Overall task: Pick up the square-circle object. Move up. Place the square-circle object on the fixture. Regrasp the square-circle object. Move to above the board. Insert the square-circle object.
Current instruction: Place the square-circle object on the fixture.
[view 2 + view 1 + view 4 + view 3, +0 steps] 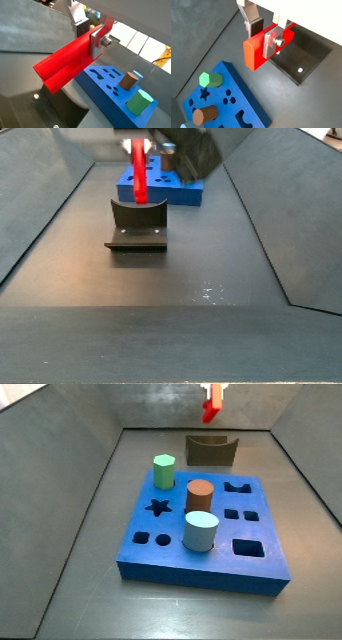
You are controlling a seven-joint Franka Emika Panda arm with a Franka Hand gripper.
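Observation:
My gripper [263,39] is shut on the square-circle object [258,54], a bright red elongated piece clamped between the dark pad and the silver finger plate. In a side view the square-circle object [211,400] hangs in the air above and just behind the fixture [210,450], clear of it. The other side camera shows the red square-circle object [138,173] upright over the dark fixture [138,224]. The blue board [201,549] lies in front of the fixture. In a wrist view the red square-circle object [65,64] sticks out long from the jaws, above the fixture.
On the board stand a green hexagonal peg [164,471], a brown cylinder [199,493] and a pale cylinder [201,531]. Star, round and square holes show in its top. Sloped grey walls [80,494] enclose the dark floor on both sides.

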